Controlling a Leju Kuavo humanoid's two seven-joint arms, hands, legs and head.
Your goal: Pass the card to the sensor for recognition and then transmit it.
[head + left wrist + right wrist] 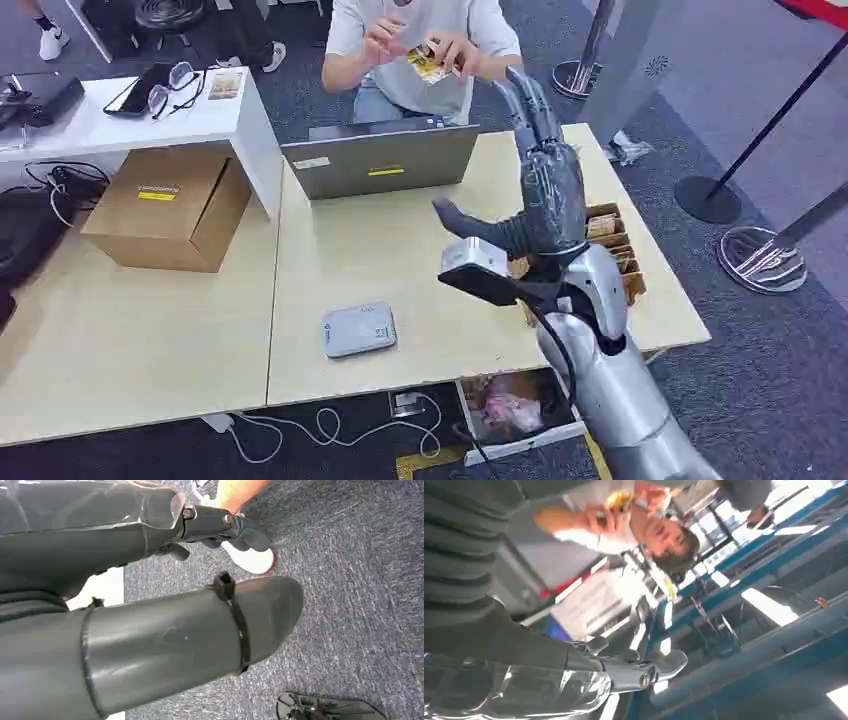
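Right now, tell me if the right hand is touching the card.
Apart. The head view shows the right hand raised with fingers open and empty, while the person's hands hold the card beyond its fingertips.

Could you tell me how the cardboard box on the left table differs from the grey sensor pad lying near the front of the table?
The cardboard box is brown, tall and bulky; the sensor pad is pale grey, flat and thin. The box is much larger than the pad. The box carries a yellow label on its top; the pad shows a small marking near one corner. The box sits back beside the white shelf, the pad near the front edge. Both rest on the wooden table, untouched.
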